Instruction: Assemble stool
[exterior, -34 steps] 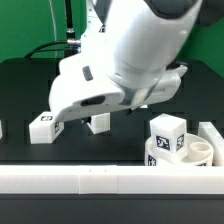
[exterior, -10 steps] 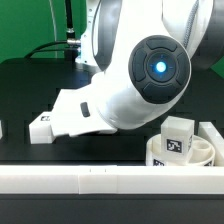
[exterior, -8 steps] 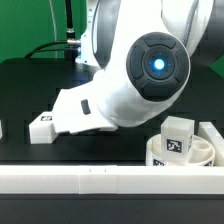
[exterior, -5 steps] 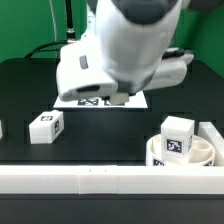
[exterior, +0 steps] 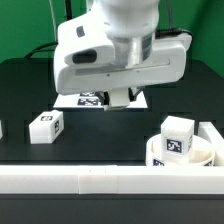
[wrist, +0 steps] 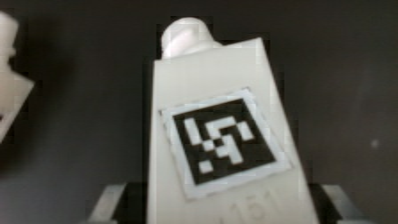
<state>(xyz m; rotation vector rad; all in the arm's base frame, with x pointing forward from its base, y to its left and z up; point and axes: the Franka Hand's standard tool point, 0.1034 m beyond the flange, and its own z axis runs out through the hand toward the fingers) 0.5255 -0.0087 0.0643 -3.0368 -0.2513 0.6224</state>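
Your gripper (exterior: 120, 96) is clamped on one leg (wrist: 214, 120) of the stool. In the wrist view this leg sits between the two fingers (wrist: 118, 203), with its marker tag facing the camera and its body reaching away from the gripper. The gripper hangs above the tabletop (exterior: 30, 90), in front of the marker board (exterior: 92, 100).

The seat (exterior: 200, 155) lies lower than the gripper, toward the exterior view's right, with a standing leg (exterior: 178, 135) in it. A loose leg (exterior: 45, 127) rests below the gripper, toward the exterior view's left.

I think two things can go wrong. The fingers seem to hold the leg near one end only, so it may turn in the grip when you press it against the seat. Also, the standing leg is close to where the carried one must go, and the rail (exterior: 100, 180) is just beside the seat, so a wide approach may knock one of them.

The exterior view gives you the seat and the other legs, but the arm almost hides the held leg. The wrist view gives you the grip and the tag, but no seat. I cannot identify the white shape (wrist: 15, 80) at its edge.
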